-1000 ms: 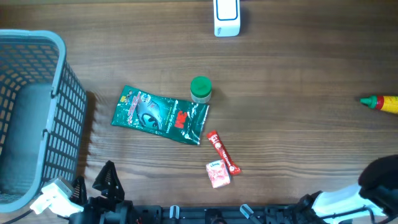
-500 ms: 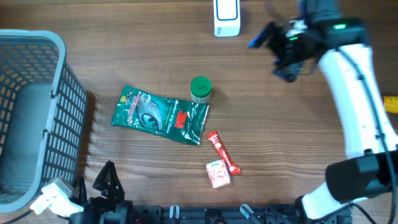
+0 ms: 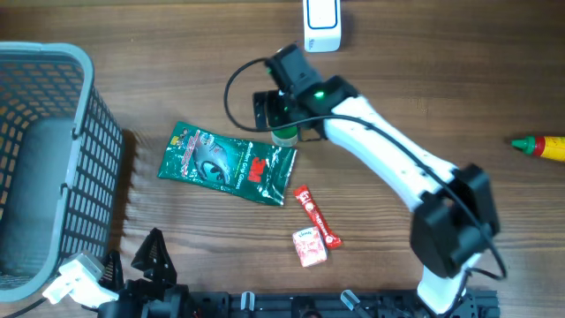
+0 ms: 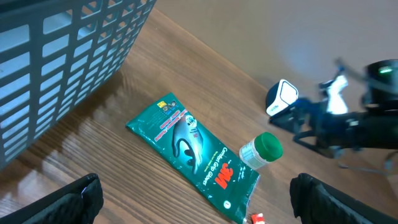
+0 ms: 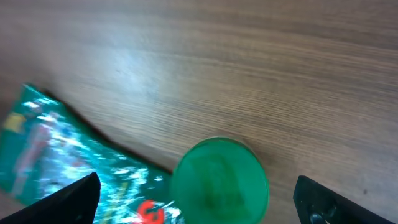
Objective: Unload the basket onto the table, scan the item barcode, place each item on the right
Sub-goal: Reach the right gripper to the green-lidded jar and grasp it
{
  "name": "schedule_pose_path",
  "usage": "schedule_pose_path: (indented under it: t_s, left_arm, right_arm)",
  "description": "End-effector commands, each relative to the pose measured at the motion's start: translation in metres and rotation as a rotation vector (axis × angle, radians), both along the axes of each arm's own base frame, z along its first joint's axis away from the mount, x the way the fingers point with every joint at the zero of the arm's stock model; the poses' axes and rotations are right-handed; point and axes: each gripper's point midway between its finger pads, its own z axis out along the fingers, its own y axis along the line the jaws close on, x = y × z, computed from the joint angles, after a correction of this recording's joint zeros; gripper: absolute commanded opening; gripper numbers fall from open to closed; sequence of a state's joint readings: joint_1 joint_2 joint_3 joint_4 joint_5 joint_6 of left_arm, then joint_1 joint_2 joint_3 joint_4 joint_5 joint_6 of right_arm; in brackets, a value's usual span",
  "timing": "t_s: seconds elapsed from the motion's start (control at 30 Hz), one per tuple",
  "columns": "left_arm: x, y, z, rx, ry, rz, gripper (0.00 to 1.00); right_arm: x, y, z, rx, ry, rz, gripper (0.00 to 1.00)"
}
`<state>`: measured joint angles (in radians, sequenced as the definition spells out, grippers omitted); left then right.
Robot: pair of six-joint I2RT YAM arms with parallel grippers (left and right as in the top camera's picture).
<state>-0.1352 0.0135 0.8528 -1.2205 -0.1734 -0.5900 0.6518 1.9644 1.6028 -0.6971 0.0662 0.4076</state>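
Fingers [image 5: 79, 198] of the right gripper [image 3: 284, 119] stand wide apart and hold nothing; in the right wrist view they frame the green cap of a small bottle [image 5: 219, 174] from above, one on each side, apart from it; the bottle [image 3: 284, 134] stands upright on the wooden table [image 3: 424, 97], near its middle, just beside the top right corner of a green foil packet [image 3: 228, 164] that lies flat; whether bottle and packet touch cannot be told; the white scanner [image 3: 321, 26] sits at the far edge, well apart from the bottle; nearer the robot lie a red stick sachet [image 3: 316, 216] and, touching or just beside its lower end, a small red and white packet [image 3: 309, 246]; a grey basket [image 3: 84, 132] fills the left side; a red and yellow bottle [image 3: 540, 146] lies at the right edge; the left gripper [image 3: 132, 254] hangs high by the basket's near corner, its fingers [image 4: 81, 199] spread wide and empty.
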Motion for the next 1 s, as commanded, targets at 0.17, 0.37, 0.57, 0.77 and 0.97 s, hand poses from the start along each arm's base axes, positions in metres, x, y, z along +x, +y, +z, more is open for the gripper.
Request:
schedule_pose_path:
  t_s: [0.17, 0.37, 0.57, 0.77, 0.97]
  left_arm:
    - [-0.001, 0.000, 0.002, -0.009, -0.014, 0.005, 1.00]
    - [-0.001, 0.000, 0.002, -0.009, -0.014, 0.005, 1.00]
    - [-0.001, 0.000, 0.002, -0.009, -0.014, 0.005, 1.00]
    - [-0.001, 0.000, 0.002, -0.009, -0.014, 0.005, 1.00]
    - [-0.001, 0.000, 0.002, -0.009, -0.014, 0.005, 1.00]
  right_arm:
    - [0.001, -0.008, -0.033, -0.083, 0.027, 0.044, 1.00]
    - [-0.020, -0.013, -0.051, -0.092, 0.119, 0.067, 0.73]
    - [-0.024, -0.017, -0.052, -0.122, 0.125, 0.112, 0.67]
    - [-0.055, -0.059, -0.046, -0.453, 0.167, 0.578, 0.80]
    - [-0.040, -0.070, 0.010, -0.447, 0.086, 0.342, 0.90]
